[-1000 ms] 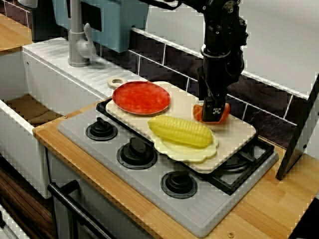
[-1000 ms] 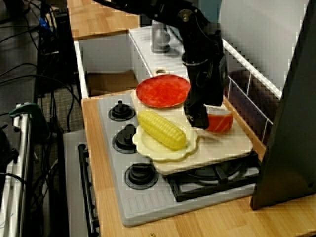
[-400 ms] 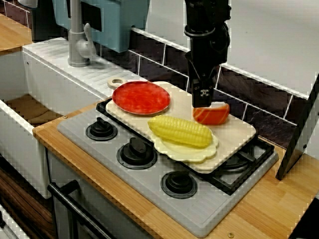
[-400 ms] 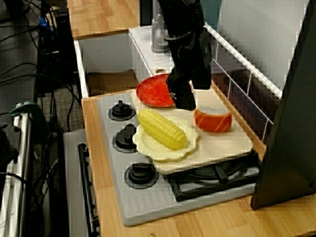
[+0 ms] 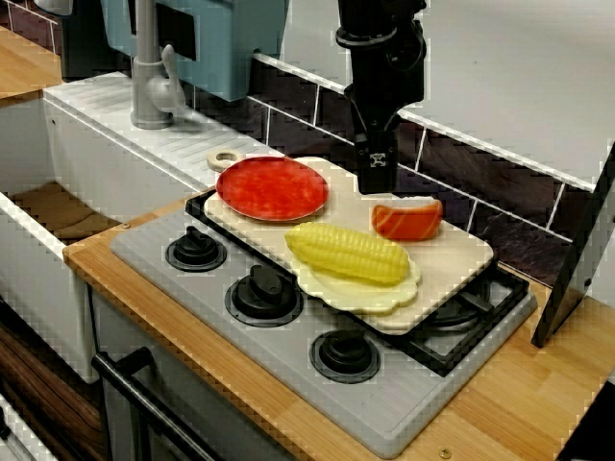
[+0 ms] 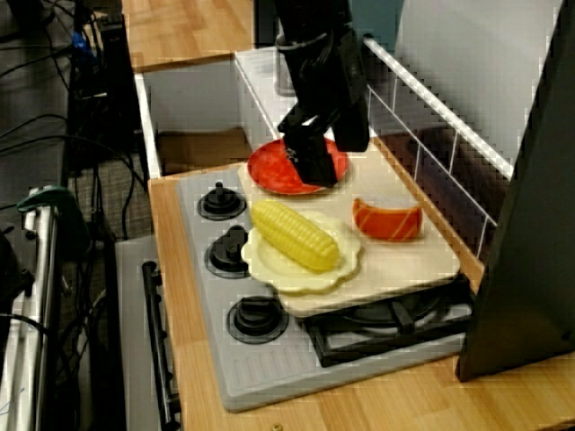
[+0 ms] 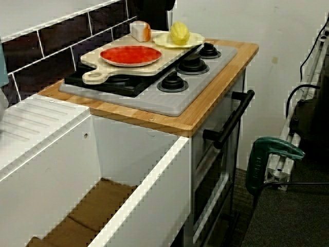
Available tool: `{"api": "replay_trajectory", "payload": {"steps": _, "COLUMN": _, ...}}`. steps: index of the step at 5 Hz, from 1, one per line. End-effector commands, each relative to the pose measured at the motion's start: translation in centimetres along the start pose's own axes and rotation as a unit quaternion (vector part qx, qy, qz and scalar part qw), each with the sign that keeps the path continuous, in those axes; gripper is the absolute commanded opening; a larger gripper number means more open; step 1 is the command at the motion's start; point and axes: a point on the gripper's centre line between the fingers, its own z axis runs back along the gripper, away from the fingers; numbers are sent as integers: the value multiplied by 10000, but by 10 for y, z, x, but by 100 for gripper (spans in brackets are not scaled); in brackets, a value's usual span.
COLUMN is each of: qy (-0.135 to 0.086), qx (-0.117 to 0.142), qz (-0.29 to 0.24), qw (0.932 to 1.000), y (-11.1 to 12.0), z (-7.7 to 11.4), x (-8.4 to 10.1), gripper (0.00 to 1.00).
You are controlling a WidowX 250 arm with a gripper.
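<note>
The salmon piece (image 5: 407,219) lies free by the cutting board's (image 5: 452,264) back edge. My claw (image 5: 376,181) hangs higher up, to one side of it, empty; parted or clenched, I cannot tell. Red plate (image 5: 272,187) at the handle end, corn (image 5: 348,254) along the front edge.

Pale marking (image 5: 376,160) on gripper (image 5: 376,182) unreadable; no other text.

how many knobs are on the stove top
3, in a row along the front of the hob: first knob nearest the faucet, middle knob, last knob at the far end. The cutting board covers the back, so more may be hidden.
</note>
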Motion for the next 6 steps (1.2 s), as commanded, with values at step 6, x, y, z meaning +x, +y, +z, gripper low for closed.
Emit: {"api": "replay_trajectory", "payload": {"steps": 6, "qy": -129, "qx": 266, "qz": -728, "qw": 9969, "y": -54, "z": 11, "x": -16, "gripper": 100}}
